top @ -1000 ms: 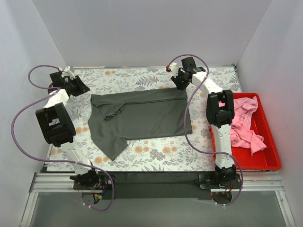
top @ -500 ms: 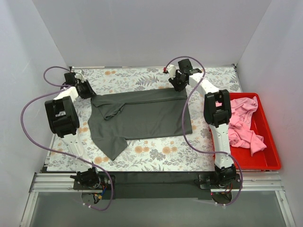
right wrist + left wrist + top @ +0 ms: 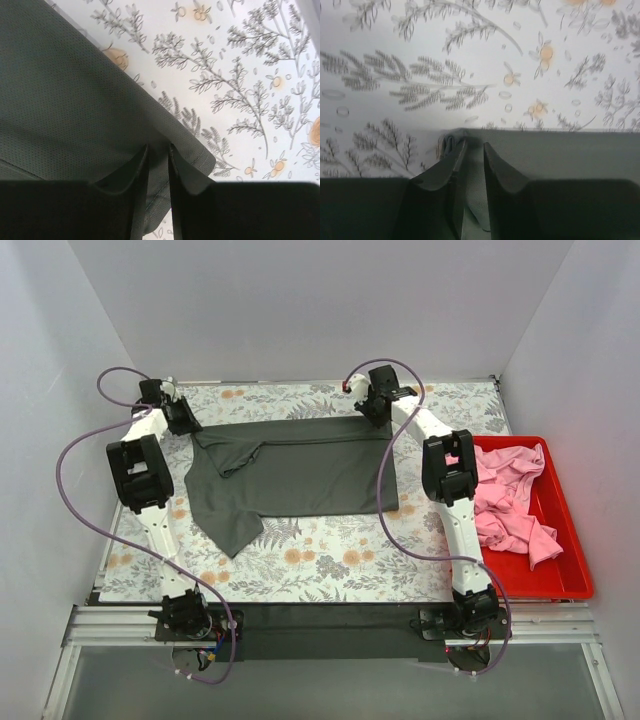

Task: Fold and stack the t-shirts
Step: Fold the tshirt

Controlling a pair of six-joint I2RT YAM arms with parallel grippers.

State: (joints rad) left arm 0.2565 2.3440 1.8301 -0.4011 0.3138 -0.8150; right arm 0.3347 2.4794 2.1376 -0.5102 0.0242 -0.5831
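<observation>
The dark charcoal t-shirt [image 3: 300, 468] lies spread on the floral cloth, partly folded, with a sleeve flap hanging toward the near left. My left gripper [image 3: 186, 423] is slightly open at the shirt's far left corner [image 3: 474, 170]. My right gripper [image 3: 377, 412] is slightly open at the shirt's far right corner [image 3: 159, 165]. Cloth shows between both pairs of fingers in the wrist views. The pink t-shirts [image 3: 508, 502] lie crumpled in the red tray [image 3: 560, 570] at the right.
The floral table cloth [image 3: 330, 560] covers the table. White walls close in the back and both sides. The red tray stands along the table's right edge, beside the right arm's base link [image 3: 447, 472].
Both grippers have moved toward the back of the table, drawing the shirt's far edge with them. The shirt now lies farther back and flatter. The left gripper has closed in on the corner.
</observation>
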